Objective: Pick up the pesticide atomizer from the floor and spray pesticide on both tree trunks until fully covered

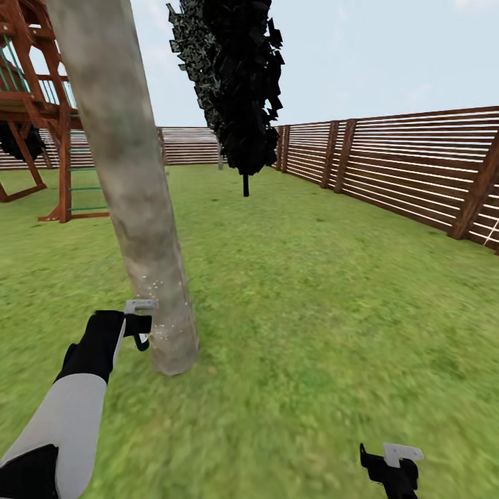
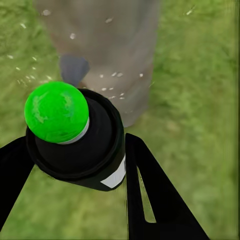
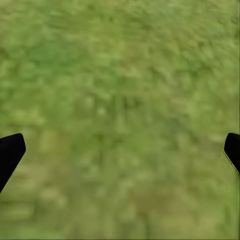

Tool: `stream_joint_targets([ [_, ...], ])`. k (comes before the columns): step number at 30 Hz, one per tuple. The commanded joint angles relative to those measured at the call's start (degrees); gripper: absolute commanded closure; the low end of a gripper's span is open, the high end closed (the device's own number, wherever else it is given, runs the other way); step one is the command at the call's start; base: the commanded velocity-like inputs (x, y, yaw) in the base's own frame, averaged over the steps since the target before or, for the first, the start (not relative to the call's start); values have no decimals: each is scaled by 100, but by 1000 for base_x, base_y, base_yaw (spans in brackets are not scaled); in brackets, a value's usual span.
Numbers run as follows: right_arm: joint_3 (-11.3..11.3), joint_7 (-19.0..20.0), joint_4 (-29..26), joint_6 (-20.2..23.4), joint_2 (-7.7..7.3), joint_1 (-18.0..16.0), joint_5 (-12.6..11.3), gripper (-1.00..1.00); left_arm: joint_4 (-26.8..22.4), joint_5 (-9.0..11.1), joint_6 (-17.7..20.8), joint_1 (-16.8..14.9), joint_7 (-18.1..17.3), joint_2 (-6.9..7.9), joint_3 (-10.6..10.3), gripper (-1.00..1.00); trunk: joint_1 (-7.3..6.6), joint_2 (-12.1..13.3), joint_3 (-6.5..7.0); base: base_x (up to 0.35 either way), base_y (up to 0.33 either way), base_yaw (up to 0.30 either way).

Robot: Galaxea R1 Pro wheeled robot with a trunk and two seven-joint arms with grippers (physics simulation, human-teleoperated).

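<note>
Grass (image 1: 312, 312) covers the ground all around, and a slatted wooden fence (image 1: 416, 166) runs along the far side and the right. The left gripper (image 1: 142, 331) is clenched on the pesticide atomizer (image 2: 82, 142), a dark bottle with a white band; in the left wrist view its tip shows bright green, and a black finger (image 2: 150, 195) presses each side of the bottle. The bottle is held just beside the base of a thick, mottled grey-brown tree trunk (image 1: 132, 187), pointing at it, with pale specks scattered over the bark and the nearby grass. A second tree (image 1: 239, 83) with dark jagged foliage stands farther back near the fence. A wooden play frame (image 1: 41, 104) stands at the left. The right gripper (image 1: 391, 466) hangs low over the lawn, its jaws released and wide apart.
</note>
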Motion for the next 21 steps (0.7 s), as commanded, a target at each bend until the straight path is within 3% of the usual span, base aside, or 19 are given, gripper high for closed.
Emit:
stream_joint_targets([
  [1, 49, -25, -2, -5, 2, -2, -28, -100, -9, -57, 17, -5, -49, 0, 11, 100, 1, -2, -6, 67, -254, 0],
  [4, 49, -25, -3, -5, 5, -2, -28, -100, -3, -71, 12, 6, -28, 17, 10, 100, 1, -2, -6, 15, -270, 50],
  [10, 49, -25, -7, -4, 9, -2, -28, -100, 76, -84, 9, 42, 11, 30, 10, 100, 1, -2, -6, 25, -271, 250],
  [21, 47, -25, -2, -5, -1, -2, -28, -100, 97, -93, -60, 594, 54, 90, 30, 100, 1, -2, -6, 180, -237, 15],
])
